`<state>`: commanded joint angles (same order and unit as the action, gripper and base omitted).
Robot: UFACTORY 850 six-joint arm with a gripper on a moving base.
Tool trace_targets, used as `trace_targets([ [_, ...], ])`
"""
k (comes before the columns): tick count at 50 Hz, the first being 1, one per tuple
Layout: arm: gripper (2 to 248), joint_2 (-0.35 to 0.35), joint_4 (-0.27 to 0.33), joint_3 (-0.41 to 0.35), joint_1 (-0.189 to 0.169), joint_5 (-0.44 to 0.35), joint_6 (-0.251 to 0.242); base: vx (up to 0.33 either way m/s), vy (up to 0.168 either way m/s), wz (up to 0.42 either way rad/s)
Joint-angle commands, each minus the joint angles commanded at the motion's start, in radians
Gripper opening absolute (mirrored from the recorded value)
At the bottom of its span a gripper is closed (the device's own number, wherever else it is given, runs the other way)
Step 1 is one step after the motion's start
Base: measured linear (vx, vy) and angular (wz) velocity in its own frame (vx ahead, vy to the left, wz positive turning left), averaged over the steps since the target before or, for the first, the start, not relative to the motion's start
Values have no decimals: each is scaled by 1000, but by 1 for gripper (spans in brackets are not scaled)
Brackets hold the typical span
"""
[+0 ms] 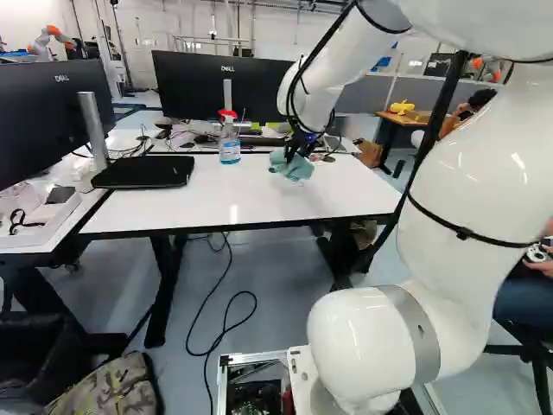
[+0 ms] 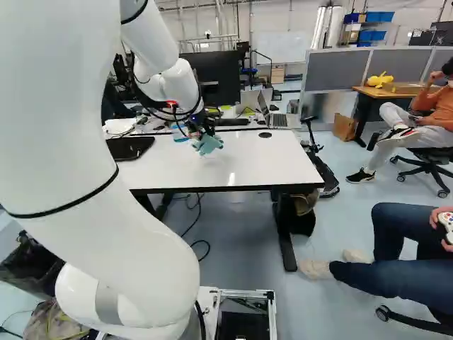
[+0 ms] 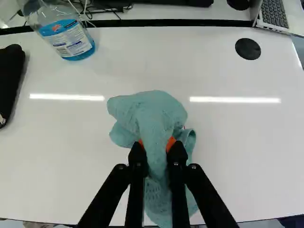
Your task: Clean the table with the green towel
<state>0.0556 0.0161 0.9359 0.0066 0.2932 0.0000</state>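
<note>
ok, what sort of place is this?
Likely a robotics lab with office-style desks. Another robot shows at the far left of the left base view, a monitor and a laptop sit beyond the white table, and grey partitions stand farther back.

bottle (image 1: 230,150) on table (image 1: 186,214), monitor (image 1: 192,86) behind

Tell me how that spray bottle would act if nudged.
The spray bottle might tip if pushed high up, being tall on a small base. Blue liquid low inside likely gives it some weight, and its smooth sides may be slippery.
</note>
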Motion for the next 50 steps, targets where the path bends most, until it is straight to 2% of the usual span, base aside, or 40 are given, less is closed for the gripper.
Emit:
trace_targets([
  [16, 56, 67, 0, 32, -42, -69, 0, 0, 0, 0],
  [50, 56, 144, 0, 29, -43, -217, 0, 0, 0, 0],
])
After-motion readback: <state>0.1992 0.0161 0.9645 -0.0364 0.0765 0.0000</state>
